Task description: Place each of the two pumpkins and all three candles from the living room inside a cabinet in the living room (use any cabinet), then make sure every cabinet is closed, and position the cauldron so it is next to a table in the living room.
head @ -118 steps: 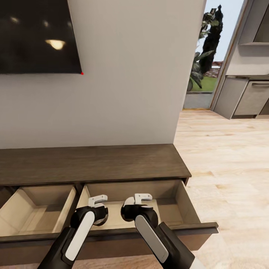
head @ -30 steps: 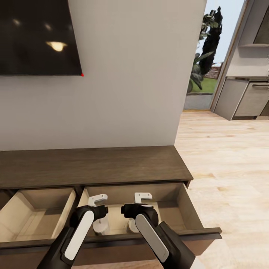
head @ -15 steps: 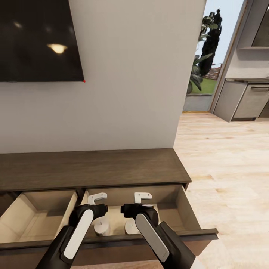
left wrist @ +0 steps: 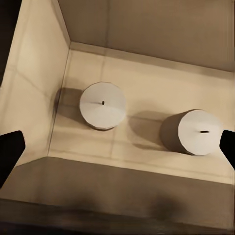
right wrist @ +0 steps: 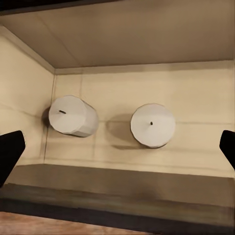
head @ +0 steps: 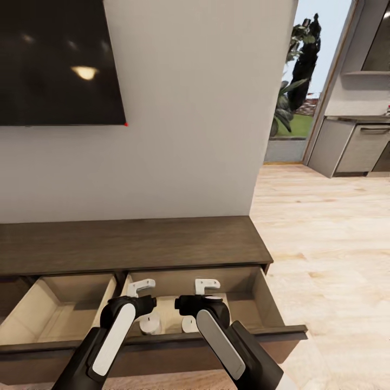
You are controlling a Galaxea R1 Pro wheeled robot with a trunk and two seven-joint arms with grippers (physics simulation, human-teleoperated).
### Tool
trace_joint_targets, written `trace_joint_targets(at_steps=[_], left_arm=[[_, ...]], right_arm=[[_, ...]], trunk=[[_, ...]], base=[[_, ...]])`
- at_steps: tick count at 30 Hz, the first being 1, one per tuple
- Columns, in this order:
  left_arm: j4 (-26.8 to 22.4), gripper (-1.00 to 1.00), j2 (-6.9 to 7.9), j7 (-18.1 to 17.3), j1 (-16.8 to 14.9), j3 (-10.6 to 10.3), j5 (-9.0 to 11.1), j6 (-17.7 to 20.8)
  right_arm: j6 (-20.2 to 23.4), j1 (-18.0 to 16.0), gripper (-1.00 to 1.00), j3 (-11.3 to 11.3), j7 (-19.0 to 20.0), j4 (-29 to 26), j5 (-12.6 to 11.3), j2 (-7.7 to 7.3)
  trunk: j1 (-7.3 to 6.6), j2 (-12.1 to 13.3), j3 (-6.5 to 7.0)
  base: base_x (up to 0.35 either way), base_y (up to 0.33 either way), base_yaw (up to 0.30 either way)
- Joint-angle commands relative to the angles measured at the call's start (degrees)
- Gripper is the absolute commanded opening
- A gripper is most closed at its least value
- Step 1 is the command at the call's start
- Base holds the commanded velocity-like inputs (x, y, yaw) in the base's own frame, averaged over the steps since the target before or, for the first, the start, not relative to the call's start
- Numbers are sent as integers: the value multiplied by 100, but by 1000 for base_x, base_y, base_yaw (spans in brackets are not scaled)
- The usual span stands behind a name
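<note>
Black-fingered, the left gripper [head: 142,287] and right gripper [head: 207,285] both hang spread apart and empty over the right-hand open drawer [head: 268,303] of the dark wood-grain cabinet [head: 135,241]. Two cream candles stand apart on the drawer's pale floor, the left candle [left wrist: 102,105] near a side wall, the right candle [left wrist: 197,132] beside it. A second drawer [head: 54,309] stands open alongside, under a wall-mounted screen [head: 57,62].

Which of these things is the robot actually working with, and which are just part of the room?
Part of the job:
- two candles, one and the other, standing apart in an open drawer
- the cabinet, two drawers pulled out

Just there:
- the television
- the kitchen units
- the plants outside
</note>
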Motion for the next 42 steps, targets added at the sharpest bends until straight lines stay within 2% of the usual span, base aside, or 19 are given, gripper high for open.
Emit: trace_joint_targets(at_steps=[1, 6, 21, 24, 27, 30, 35, 42], left_arm=[[-6, 100, 1, 60, -4, -4, 61, 7], [-69, 100, 1, 61, -4, -4, 60, 14], [-85, 100, 31, 61, -4, 28, 57, 16], [-91, 100, 44, 61, -4, 153, 57, 16], [-221, 100, 62, 58, -1, 402, 62, 85], [-364, 100, 68, 54, 3, 583, 63, 292], [-444, 100, 84, 52, 5, 769, 55, 515], [-453, 100, 92, 52, 5, 810, 40, 550]], right_arm=[[8, -6, 100, 9, -59, -7, -54, 0], [19, -6, 100, 6, -67, -149, -54, -6], [20, -6, 100, -3, -67, -169, -57, -4], [24, -6, 100, -185, -67, -169, -62, -2], [28, -6, 100, -470, -62, -169, -63, -6], [34, -6, 100, -577, -60, -170, -64, -7], [37, -6, 100, -619, -59, -175, -62, -8], [34, -6, 100, -600, -66, -170, 0, -8]], trunk=[[-24, 39, 13], [-134, 240, 103], [-463, 841, 372], [-529, 961, 426], [-595, 1082, 480], [-661, 1202, 534], [-771, 1403, 624], [-925, 1683, 760]], base=[[-35, 0, 0], [-24, 0, 0], [-187, 30, 0], [-272, 142, 0], [-115, 65, 0], [-38, 21, 0], [-7, 4, 17], [-1, 0, 221]])
